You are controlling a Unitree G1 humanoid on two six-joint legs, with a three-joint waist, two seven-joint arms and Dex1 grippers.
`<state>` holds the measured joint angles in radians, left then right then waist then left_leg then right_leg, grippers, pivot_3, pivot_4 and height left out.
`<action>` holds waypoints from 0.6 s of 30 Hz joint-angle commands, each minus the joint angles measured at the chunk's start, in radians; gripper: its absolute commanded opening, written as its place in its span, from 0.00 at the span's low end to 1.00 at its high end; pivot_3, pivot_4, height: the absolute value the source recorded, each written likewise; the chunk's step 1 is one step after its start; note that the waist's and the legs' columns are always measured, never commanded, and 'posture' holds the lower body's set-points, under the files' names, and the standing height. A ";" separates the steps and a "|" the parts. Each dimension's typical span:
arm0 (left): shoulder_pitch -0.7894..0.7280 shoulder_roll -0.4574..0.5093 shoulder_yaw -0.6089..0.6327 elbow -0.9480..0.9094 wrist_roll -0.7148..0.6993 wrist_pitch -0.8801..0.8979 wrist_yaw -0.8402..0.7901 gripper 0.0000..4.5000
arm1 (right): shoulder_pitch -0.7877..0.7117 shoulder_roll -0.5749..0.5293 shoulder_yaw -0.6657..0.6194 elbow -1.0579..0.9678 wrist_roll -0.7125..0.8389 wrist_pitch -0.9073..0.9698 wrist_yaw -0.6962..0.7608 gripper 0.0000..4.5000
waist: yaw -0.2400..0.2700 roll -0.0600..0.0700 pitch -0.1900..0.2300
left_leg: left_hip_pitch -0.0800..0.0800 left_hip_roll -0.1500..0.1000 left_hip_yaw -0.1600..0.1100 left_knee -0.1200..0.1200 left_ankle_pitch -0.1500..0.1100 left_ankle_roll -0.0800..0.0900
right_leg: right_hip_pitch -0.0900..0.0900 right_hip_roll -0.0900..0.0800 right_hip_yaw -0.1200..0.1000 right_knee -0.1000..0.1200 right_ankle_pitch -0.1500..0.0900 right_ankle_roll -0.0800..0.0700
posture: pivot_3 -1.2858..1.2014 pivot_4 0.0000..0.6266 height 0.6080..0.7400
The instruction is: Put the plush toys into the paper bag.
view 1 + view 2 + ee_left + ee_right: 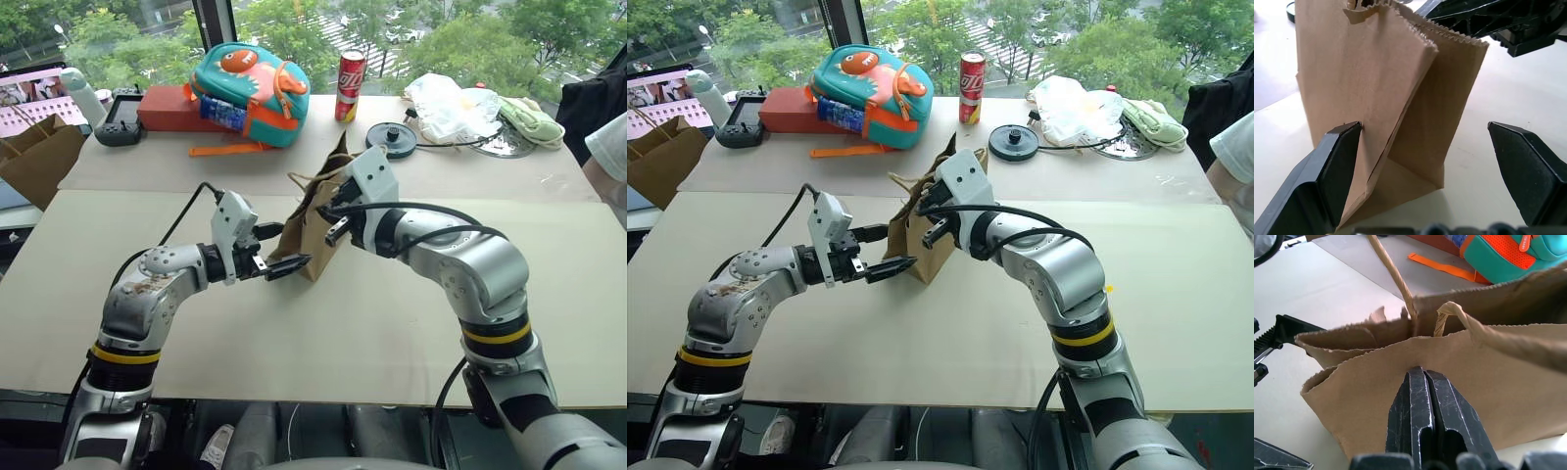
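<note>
The paper bag (306, 235) stands upright in the middle of the table (294, 333), mouth open, with a cord handle (1396, 279) rising from its rim. My left gripper (284, 265) is open at the bag's lower left side. In the left wrist view, one edge of the bag (1376, 73) stands between its fingers (1337, 166). My right gripper (1419, 372) is shut, with its tips against the outside of the bag's near wall just below the rim. The plush toys are hidden or out of view.
At the back of the table are a teal and orange backpack (250, 93), a red can (350, 84), a red box (171, 108), a black disc (392, 137) and a white plastic bag (451, 106). A darker paper bag (39, 157) stands far left. A person's sleeve (609, 147) shows at the right edge.
</note>
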<state>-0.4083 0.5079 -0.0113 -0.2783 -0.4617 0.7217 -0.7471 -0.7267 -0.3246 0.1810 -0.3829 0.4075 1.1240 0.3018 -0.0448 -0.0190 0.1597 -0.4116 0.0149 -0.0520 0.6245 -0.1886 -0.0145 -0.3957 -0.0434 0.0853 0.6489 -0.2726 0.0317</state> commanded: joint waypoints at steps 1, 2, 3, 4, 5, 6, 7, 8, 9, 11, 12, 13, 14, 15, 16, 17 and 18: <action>0.004 -0.028 0.000 -0.014 0.047 -0.024 0.088 0.99 | -0.008 0.013 -0.027 -0.023 0.002 0.008 -0.002 0.00 | 0.000 0.000 0.000 | 0.000 0.000 0.000 0.000 0.000 0.000 | 0.000 0.000 0.000 0.000 0.000 0.000 | 0.52 0.24 0.99; 0.007 -0.039 -0.006 -0.012 0.050 -0.029 0.098 0.99 | -0.009 0.016 -0.026 -0.022 0.003 0.009 -0.003 0.00 | 0.000 0.000 0.000 | 0.000 0.000 0.000 0.000 0.000 0.000 | 0.000 0.000 0.000 0.000 0.000 0.000 | 0.52 0.24 0.99; 0.013 -0.047 -0.018 -0.009 0.065 -0.039 0.110 0.99 | -0.010 0.018 -0.025 -0.023 0.003 0.010 -0.004 0.00 | 0.000 0.000 0.000 | 0.000 0.000 0.000 0.000 0.000 0.000 | 0.000 0.000 0.000 0.000 0.000 0.000 | 0.52 0.24 0.99; 0.017 -0.057 -0.034 0.002 0.090 -0.055 0.128 0.99 | -0.010 0.021 -0.024 -0.023 0.004 0.012 -0.004 0.00 | 0.000 0.000 0.000 | 0.000 0.000 0.000 0.000 0.000 0.000 | 0.000 0.000 0.000 0.000 0.000 0.000 | 0.52 0.24 0.99; 0.020 -0.067 -0.042 0.011 0.098 -0.065 0.134 0.99 | -0.010 0.024 -0.024 -0.024 0.003 0.014 -0.005 0.00 | 0.000 0.000 0.000 | 0.000 0.000 0.000 0.000 0.000 0.000 | 0.000 0.000 0.000 0.000 0.000 0.000 | 0.52 0.24 0.99; 0.021 -0.075 -0.045 0.018 0.104 -0.072 0.138 0.99 | -0.011 0.026 -0.024 -0.023 0.002 0.015 -0.004 0.00 | 0.000 0.000 0.000 | 0.000 0.000 0.000 0.000 0.000 0.000 | 0.000 0.000 0.000 0.000 0.000 0.000 | 0.52 0.24 0.99; 0.019 -0.093 -0.047 0.033 0.111 -0.079 0.155 0.99 | -0.011 0.028 -0.024 -0.024 0.002 0.018 -0.005 0.00 | 0.001 0.000 0.000 | 0.000 0.000 0.000 0.000 0.000 0.000 | 0.000 0.000 0.000 0.000 0.000 0.000 | 0.52 0.24 0.99; 0.016 -0.110 -0.050 0.044 0.112 -0.083 0.164 0.99 | -0.011 0.029 -0.023 -0.025 0.001 0.020 -0.005 0.00 | 0.001 0.000 0.000 | 0.000 0.000 0.000 0.000 0.000 0.000 | 0.000 0.000 0.000 0.000 0.000 0.000 | 0.52 0.24 0.99; 0.013 -0.126 -0.052 0.052 0.115 -0.085 0.175 0.99 | -0.011 0.032 -0.023 -0.025 0.001 0.022 -0.006 0.00 | 0.001 0.000 0.000 | 0.000 0.000 0.000 0.000 0.000 0.000 | 0.000 0.000 0.000 0.000 0.000 0.000 | 0.52 0.24 0.99; 0.010 -0.146 -0.057 0.063 0.124 -0.092 0.190 0.99 | -0.011 0.035 -0.024 -0.027 0.001 0.025 -0.007 0.00 | 0.001 0.000 0.000 | 0.000 0.000 0.000 0.000 0.000 0.000 | 0.000 0.000 0.000 0.000 0.000 0.000 | 0.52 0.24 0.99; 0.010 -0.150 -0.061 0.069 0.133 -0.098 0.195 0.99 | -0.011 0.036 -0.024 -0.027 0.000 0.026 -0.007 0.00 | 0.001 0.000 0.000 | 0.000 0.000 0.000 0.000 0.000 0.000 | 0.000 0.000 0.000 0.000 0.000 0.000 | 0.52 0.24 0.99; 0.010 -0.152 -0.067 0.081 0.145 -0.110 0.197 0.99 | -0.012 0.037 -0.024 -0.028 0.000 0.028 -0.007 0.00 | 0.000 0.000 0.000 | 0.000 0.000 0.000 0.000 0.000 0.000 | 0.000 0.000 0.000 0.000 0.000 0.000 | 0.52 0.24 0.99; 0.008 -0.160 -0.067 0.096 0.153 -0.122 0.204 0.99 | -0.012 0.039 -0.025 -0.030 0.001 0.030 -0.008 0.00 | 0.000 0.000 0.000 | 0.000 0.000 0.000 0.000 0.000 0.000 | 0.000 0.000 0.000 0.000 0.000 0.000 | 0.52 0.24 0.99; 0.000 -0.170 -0.066 0.111 0.158 -0.132 0.212 0.99 | -0.010 0.041 -0.025 -0.031 0.002 0.032 -0.009 0.00 | 0.000 0.000 0.000 | 0.000 0.000 0.000 0.000 0.000 0.000 | 0.000 0.000 0.000 0.000 0.000 0.000 | 0.52 0.24 0.99; -0.009 -0.180 -0.067 0.123 0.161 -0.139 0.216 0.99 | -0.009 0.043 -0.024 -0.034 0.002 0.034 -0.010 0.00 | 0.001 0.000 0.000 | 0.000 0.000 0.000 0.000 0.000 0.000 | 0.000 0.000 0.000 0.000 0.000 0.000 | 0.52 0.24 0.99; -0.015 -0.186 -0.068 0.131 0.163 -0.144 0.217 0.99 | -0.008 0.044 -0.024 -0.036 0.002 0.035 -0.011 0.00 | 0.001 0.000 0.000 | 0.000 0.000 0.000 0.000 0.000 0.000 | 0.000 0.000 0.000 0.000 0.000 0.000 | 0.52 0.24 0.99; -0.020 -0.190 -0.068 0.135 0.164 -0.145 0.219 0.99 | -0.007 0.045 -0.024 -0.038 0.002 0.037 -0.012 0.00 | 0.001 0.000 0.000 | 0.000 0.000 0.000 0.000 0.000 0.000 | 0.000 0.000 0.000 0.000 0.000 0.000 | 0.52 0.24 0.99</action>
<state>-0.4008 0.3230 -0.0813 -0.1341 -0.3067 0.6085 -0.5341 -0.7267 -0.2859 0.1796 -0.3831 0.4081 1.1614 0.2931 -0.0434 -0.0191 0.1597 -0.4114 0.0144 -0.0519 0.6246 -0.1886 -0.0145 -0.3952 -0.0437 0.0853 0.6487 -0.2725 0.0316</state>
